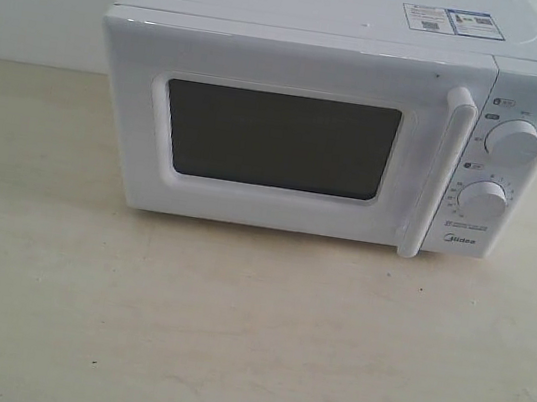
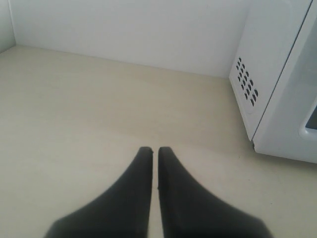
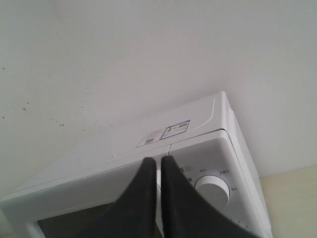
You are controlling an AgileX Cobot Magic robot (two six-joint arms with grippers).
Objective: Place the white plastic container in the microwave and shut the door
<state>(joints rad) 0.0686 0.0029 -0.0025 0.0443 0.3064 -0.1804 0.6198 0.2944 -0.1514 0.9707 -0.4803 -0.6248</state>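
The white microwave (image 1: 331,119) stands at the back of the table with its door (image 1: 278,137) shut flat against the front, the bar handle (image 1: 439,171) upright beside the two dials. The white plastic container is out of view in all frames. Neither gripper shows in the exterior view. My left gripper (image 2: 155,150) is shut on nothing and hovers over bare table beside the microwave's vented side (image 2: 247,82). My right gripper (image 3: 158,161) is shut too, holding nothing, in front of the microwave's upper front edge (image 3: 148,163) near the top dial (image 3: 213,187).
A white wall (image 2: 129,29) runs behind the table. Light wooden tabletop (image 1: 228,337) spreads in front of the microwave and to its left. A sticker (image 1: 447,20) lies on the microwave's top.
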